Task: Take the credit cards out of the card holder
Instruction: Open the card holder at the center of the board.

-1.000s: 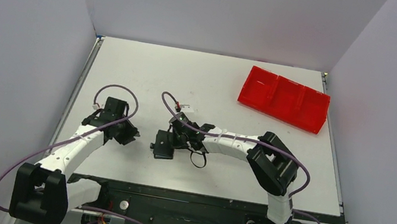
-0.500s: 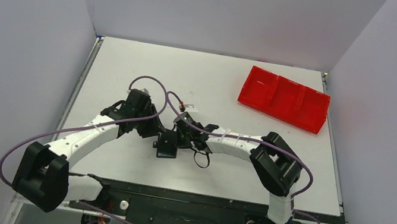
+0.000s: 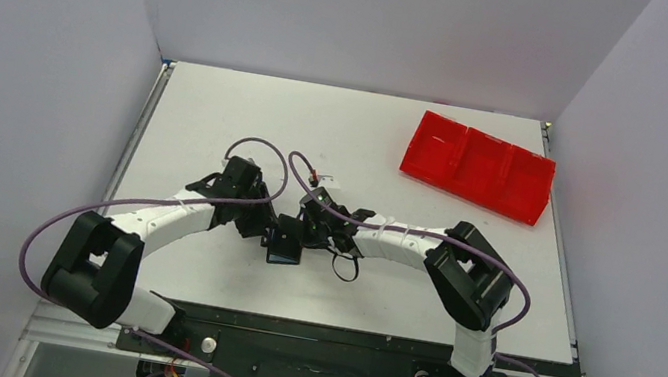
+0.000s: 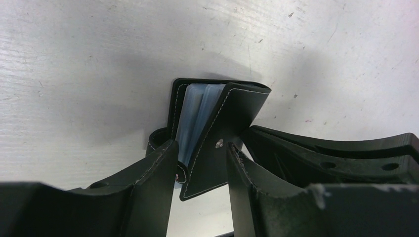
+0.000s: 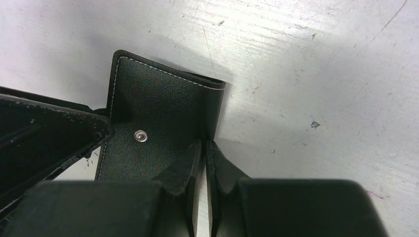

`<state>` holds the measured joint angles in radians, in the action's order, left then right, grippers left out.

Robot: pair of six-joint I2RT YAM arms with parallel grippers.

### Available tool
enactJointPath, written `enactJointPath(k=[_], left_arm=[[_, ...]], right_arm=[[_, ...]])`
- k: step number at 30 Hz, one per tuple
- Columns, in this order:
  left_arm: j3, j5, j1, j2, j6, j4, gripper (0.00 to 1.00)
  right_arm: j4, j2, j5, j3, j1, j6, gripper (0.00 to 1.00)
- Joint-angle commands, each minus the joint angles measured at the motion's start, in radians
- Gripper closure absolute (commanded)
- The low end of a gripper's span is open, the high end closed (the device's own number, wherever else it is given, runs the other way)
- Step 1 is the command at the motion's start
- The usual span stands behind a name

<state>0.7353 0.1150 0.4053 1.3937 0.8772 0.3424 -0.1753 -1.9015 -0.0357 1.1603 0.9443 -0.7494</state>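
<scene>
Pinching stitched, grainy black card holder (image 5: 163, 113): right claw (image 5: 204, 148) | left claw (image 4: 200, 148) apart, astride it

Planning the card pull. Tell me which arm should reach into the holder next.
Left. The left tool is open, facing the gaping holder and its blue sleeves. The right tool is pinched shut on the holder's edge, steadying it.

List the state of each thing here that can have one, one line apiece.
black stitched leather card holder: partly open, one cover lifted, bluish sleeves showing inside.
left claw: open, fingers straddling the lifted cover.
right claw: shut on the holder's edge beside the fold.
red three-compartment plastic tray: flat on the table at far right, untouched.
</scene>
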Motion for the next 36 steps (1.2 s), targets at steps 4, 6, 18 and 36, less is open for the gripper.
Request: enactJointPath(k=[4,6,18,36], left_arm=[[0.015,-0.084,0.004,-0.034,-0.078,0.028,0.61],[0.021,-0.104,0.004,-0.049,-0.098,0.068,0.61],[0.026,-0.134,0.051,-0.046,-0.152,0.105,0.55],[0.056,-0.198,0.077,0.006,-0.166,0.137,0.7]], right_arm=[[-0.056,0.004,-0.03,-0.044,-0.027,0.009,0.96],[-0.056,0.003,-0.029,-0.044,-0.027,0.009,0.97],[-0.055,-0.002,-0.024,-0.041,-0.028,0.01,0.97],[-0.059,-0.002,-0.023,-0.035,-0.031,0.012,0.98]])
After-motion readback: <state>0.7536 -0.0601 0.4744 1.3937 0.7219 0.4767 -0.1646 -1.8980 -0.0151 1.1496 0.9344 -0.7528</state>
